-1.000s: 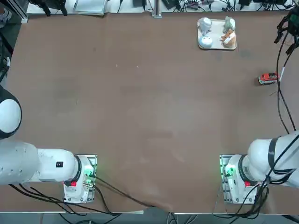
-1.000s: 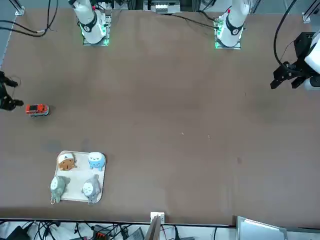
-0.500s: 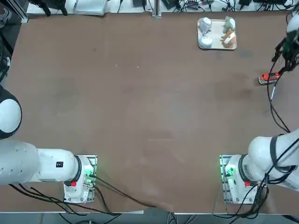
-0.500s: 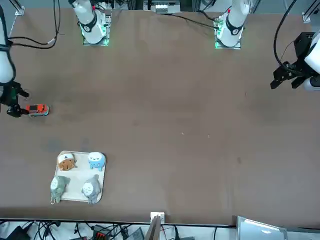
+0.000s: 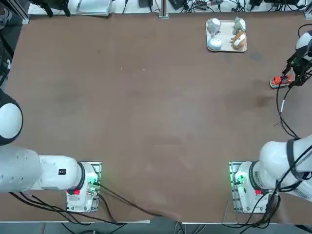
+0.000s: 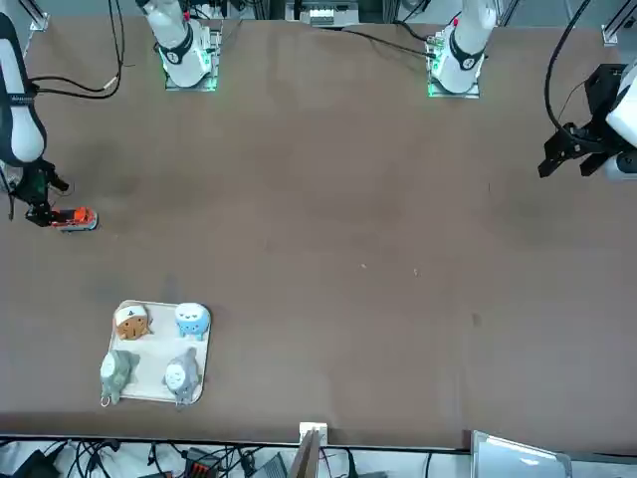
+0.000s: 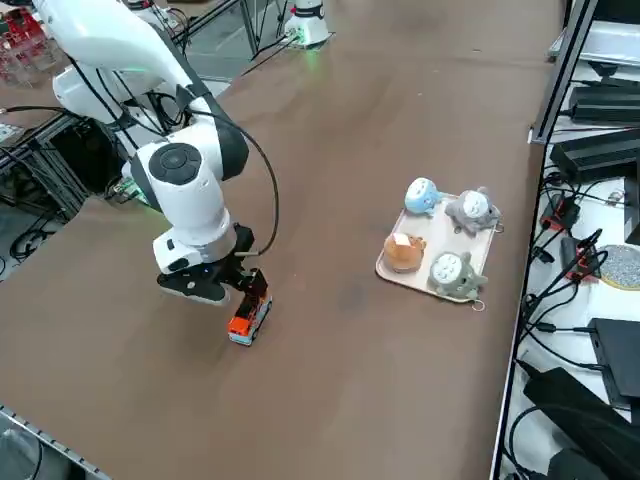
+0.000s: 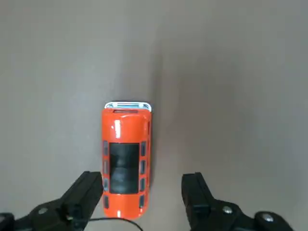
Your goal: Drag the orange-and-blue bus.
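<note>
The small boxy red-orange toy bus (image 8: 126,161) sits near the table's right edge, well apart from the white figurine tray (image 5: 226,40). The right gripper (image 8: 142,195) hangs spread open over its rear end; dragging hasn't begun.

Bare table (image 5: 146,122) lies open all round the orange-and-blue bus (image 5: 280,80); the white tray (image 5: 226,35) stands well apart.

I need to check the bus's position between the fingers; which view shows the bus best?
The right wrist view: the orange-and-blue bus shows clearly, seen from above. Elsewhere it is tiny beside the open right gripper.
</note>
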`<state>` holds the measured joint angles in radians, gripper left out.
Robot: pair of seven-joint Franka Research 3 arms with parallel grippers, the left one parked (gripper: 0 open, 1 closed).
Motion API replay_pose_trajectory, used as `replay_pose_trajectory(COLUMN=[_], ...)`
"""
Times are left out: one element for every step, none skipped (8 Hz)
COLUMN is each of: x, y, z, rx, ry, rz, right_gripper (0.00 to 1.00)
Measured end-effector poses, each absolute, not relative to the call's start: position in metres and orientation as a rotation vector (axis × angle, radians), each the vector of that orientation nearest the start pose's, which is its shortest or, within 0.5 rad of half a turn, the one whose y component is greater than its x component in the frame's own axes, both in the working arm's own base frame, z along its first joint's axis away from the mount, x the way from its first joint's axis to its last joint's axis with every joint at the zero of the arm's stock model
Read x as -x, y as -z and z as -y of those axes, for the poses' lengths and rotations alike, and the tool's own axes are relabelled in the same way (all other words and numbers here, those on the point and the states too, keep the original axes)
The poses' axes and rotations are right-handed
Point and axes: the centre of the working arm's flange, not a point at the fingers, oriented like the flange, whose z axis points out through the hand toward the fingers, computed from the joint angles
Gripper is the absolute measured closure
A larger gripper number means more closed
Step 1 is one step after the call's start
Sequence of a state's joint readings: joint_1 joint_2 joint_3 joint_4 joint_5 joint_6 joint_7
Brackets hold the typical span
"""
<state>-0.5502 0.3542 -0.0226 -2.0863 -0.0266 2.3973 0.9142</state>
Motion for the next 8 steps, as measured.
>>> replay_pose_trajectory(x=[-0.491,-0.494,-0.494,-0.494,-0.493,-0.493,-0.492,-0.492], y=[-0.247,-0.238,-0.23,-0.222,-0.218,-0.215,-0.214,-0.214], z=[0.314,0.313,0.313,0.313,0.313,0.313,0.313,0.313], rx=[2.342,2.334,2.334,2.334,2.335,2.335,2.328,2.302], ry=[-0.036,-0.015,-0.015,-0.022,-0.029,-0.035,-0.037,-0.038], rz=[-2.121,-2.119,-2.119,-2.119,-2.12,-2.121,-2.125,-2.136], right_gripper=[0.0,0.0,0.0,0.01,0.02,0.04,0.1,0.17])
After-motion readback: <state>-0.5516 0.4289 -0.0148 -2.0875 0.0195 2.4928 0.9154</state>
